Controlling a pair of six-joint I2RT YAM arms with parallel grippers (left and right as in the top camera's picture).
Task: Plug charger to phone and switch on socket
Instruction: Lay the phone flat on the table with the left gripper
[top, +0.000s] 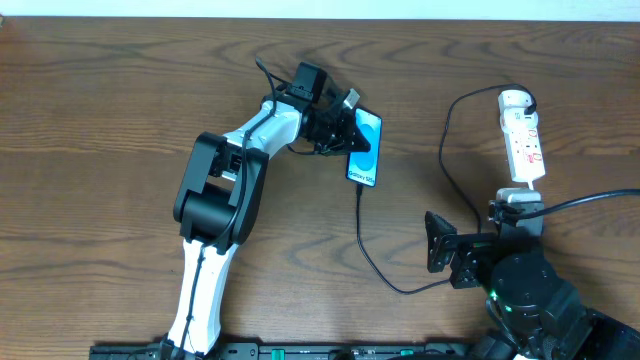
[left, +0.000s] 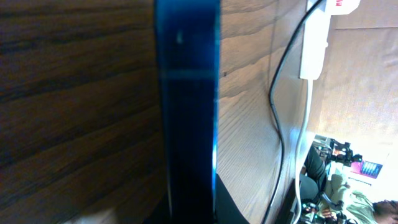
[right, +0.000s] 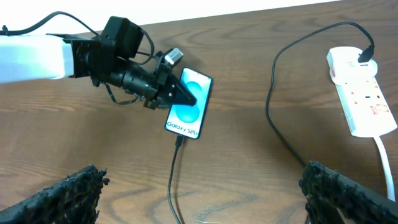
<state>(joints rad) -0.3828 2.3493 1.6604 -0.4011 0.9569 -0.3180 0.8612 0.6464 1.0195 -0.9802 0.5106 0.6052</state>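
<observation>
The phone is held up off the wooden table, its cyan screen facing up. My left gripper is shut on the phone's upper left edge, and its dark fingertips cover part of the screen. In the left wrist view the phone is a blue band seen edge-on. The charger's black cable ends at the phone's bottom end, where its tip sits in the port. From there it loops across the table to the white socket. My right gripper stands open near the front edge, over the cable, with nothing in it.
The cable's black plug sits in the far end of the socket, and the socket's white cord runs down toward my right arm. The left arm stretches across the table's left half.
</observation>
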